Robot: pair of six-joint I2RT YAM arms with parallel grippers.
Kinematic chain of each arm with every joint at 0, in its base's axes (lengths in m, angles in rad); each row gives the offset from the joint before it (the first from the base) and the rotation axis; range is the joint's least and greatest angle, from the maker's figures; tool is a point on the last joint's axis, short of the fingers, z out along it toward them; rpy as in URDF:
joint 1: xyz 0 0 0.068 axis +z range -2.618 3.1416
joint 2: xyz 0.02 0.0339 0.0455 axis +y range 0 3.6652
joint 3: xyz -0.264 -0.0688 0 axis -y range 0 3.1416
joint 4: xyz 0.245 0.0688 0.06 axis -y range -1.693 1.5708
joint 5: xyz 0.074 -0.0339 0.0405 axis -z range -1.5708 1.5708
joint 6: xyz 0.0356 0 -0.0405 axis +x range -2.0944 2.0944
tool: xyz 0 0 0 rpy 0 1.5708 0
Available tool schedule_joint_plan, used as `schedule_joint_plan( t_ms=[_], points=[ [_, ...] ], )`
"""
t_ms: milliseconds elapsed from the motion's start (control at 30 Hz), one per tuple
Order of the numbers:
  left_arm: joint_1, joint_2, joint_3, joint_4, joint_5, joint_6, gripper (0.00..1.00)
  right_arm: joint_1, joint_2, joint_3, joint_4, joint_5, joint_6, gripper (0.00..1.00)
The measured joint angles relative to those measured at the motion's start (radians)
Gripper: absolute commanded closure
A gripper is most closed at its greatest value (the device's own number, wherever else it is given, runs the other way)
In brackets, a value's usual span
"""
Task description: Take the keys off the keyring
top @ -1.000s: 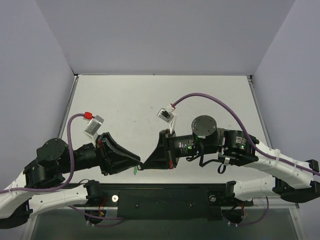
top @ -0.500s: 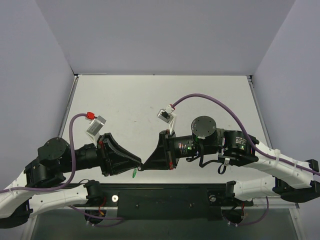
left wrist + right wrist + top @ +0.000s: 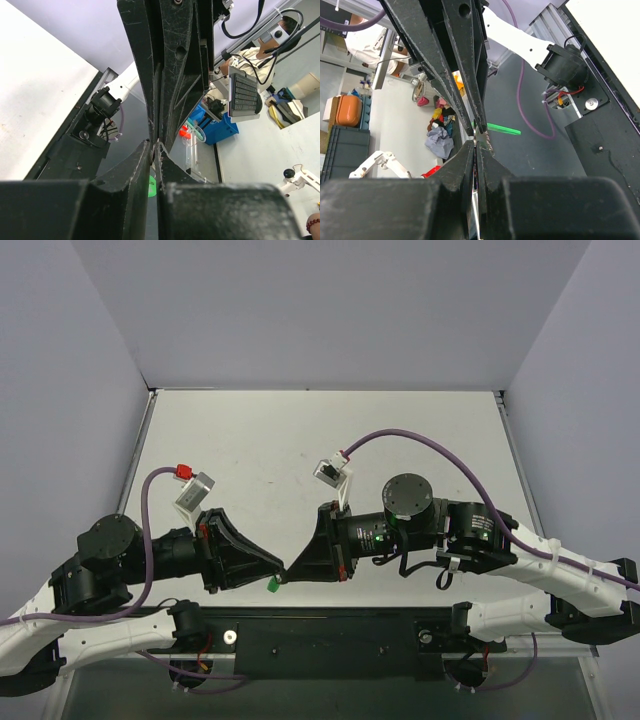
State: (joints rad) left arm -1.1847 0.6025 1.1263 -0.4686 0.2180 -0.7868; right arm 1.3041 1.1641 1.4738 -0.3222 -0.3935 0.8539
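My two grippers meet tip to tip above the table's near edge. The left gripper [image 3: 279, 571] [image 3: 154, 146] is shut. The green keyring [image 3: 272, 584] hangs from its tips; it shows through the finger gap in the left wrist view [image 3: 151, 184] and sticks out sideways in the right wrist view [image 3: 502, 130]. The right gripper [image 3: 290, 572] [image 3: 476, 144] is shut on a thin silver sliver [image 3: 476, 135], seen edge-on between both sets of tips, which seems to be the key. Its shape is hidden by the fingers.
The white table [image 3: 300, 440] stretches behind the grippers, walled on three sides. The black base rail [image 3: 330, 632] runs below the meeting point. Purple cables [image 3: 400, 435] loop over both wrists.
The left gripper has just closed; the right stays shut, and both stay tip to tip. The green keyring has swung a little under the tips, and the left arm has shifted slightly.
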Motion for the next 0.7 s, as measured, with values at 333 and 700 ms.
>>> schedule_joint_plan(
  t_ms=[333, 700],
  points=[
    [0.0, -0.001, 0.0, 0.006, 0.013, -0.021, 1.0, 0.007, 0.0, 0.004, -0.002, 0.004, -0.006, 0.63],
    [0.0, -0.008, -0.008, 0.04, -0.11, -0.067, 1.0, 0.006, -0.026, -0.029, 0.031, 0.141, -0.001, 0.54]
  ],
)
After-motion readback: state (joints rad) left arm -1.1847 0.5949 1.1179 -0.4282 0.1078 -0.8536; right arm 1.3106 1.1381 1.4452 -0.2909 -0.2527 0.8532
